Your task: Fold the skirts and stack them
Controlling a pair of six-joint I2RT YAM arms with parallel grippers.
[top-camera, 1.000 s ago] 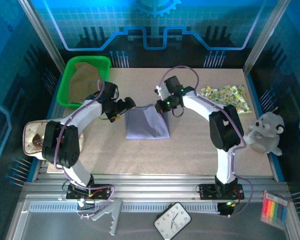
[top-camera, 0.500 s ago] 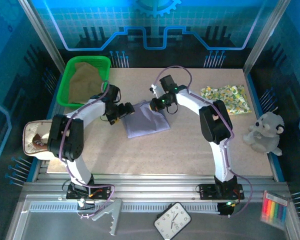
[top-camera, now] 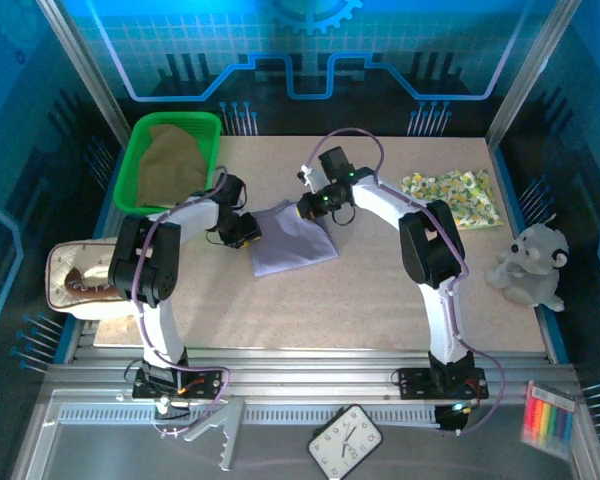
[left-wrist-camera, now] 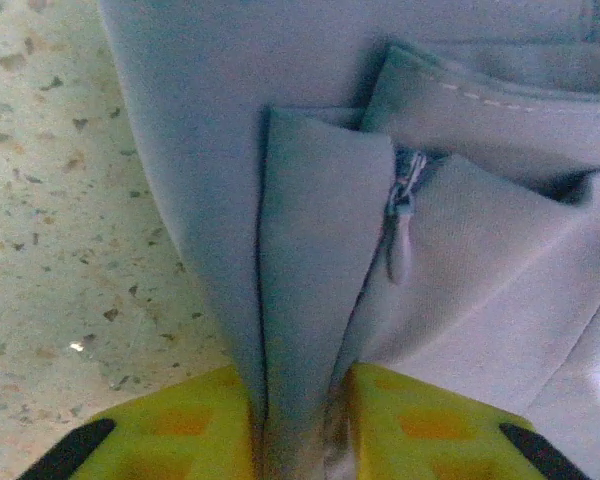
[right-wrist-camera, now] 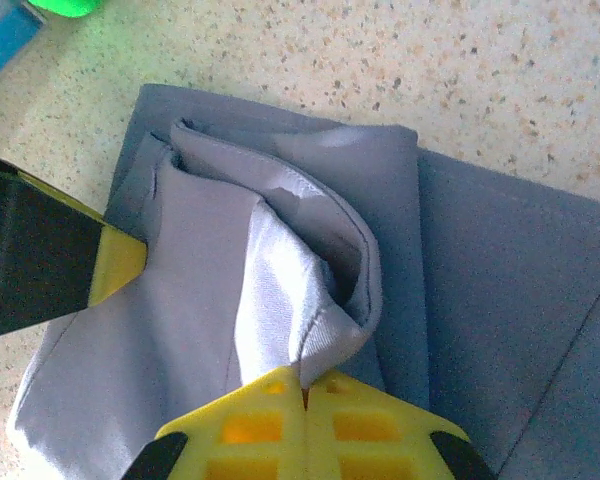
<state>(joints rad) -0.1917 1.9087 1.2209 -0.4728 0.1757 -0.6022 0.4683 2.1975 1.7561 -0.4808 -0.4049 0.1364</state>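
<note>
Lavender skirt (top-camera: 295,245) is shifting leftward, bunching.
Left tool (top-camera: 246,229) is closing on it and right tool (top-camera: 308,208) is pinching it; uneven pulling is risking a skewed crease.

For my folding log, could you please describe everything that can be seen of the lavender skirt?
The lavender skirt is plain, smooth, woven-looking cloth, lying partly folded in the middle of the speckled table. Its near part lies flat; its far edge is bunched up. A stitched hem and a small zip pull show at the folds. The left jaws are closing on a pleat at its left corner, the right jaws are shut on a fold at its far edge. Nothing else touches it.
</note>
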